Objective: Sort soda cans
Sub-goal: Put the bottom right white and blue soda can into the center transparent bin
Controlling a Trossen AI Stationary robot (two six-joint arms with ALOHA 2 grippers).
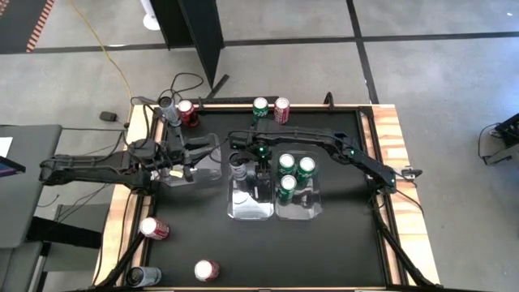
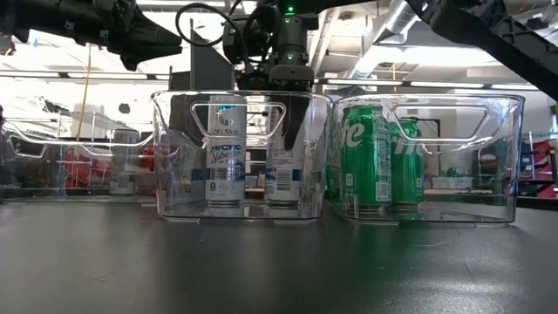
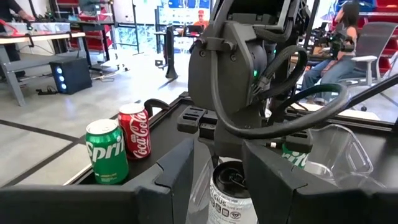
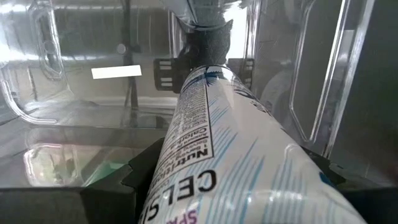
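Observation:
My right gripper (image 1: pixel 261 172) reaches straight down into the middle clear bin (image 1: pixel 248 209) and is shut on a silver-white soda can (image 2: pixel 283 166). A second silver can (image 2: pixel 227 153) stands upright on the bin's floor beside it. The right clear bin (image 2: pixel 501 157) holds three green cans (image 1: pixel 293 174), standing upright. My left gripper (image 1: pixel 207 156) hovers level, just left of the middle bin, open and holding nothing. Its wrist view looks between its fingers at the second silver can's top (image 3: pixel 230 186). My right gripper pinches the silver-white can by its side wall near the top end (image 4: pixel 186 180), one finger on each side. The fingers come from above and run along the can. The can stands upright inside the bin. Its bottom (image 2: pixel 283 201) rests on the floor.
At the table's far edge stand a green can (image 1: pixel 259 107) and a red can (image 1: pixel 281 109), with a dark can (image 1: pixel 166 105) and a red can (image 1: pixel 188 112) farther left. Two red cans (image 1: pixel 154 229) (image 1: pixel 206 270) and a dark can (image 1: pixel 142 276) stand near left. A third clear bin (image 2: pixel 52 166) stands to the left.

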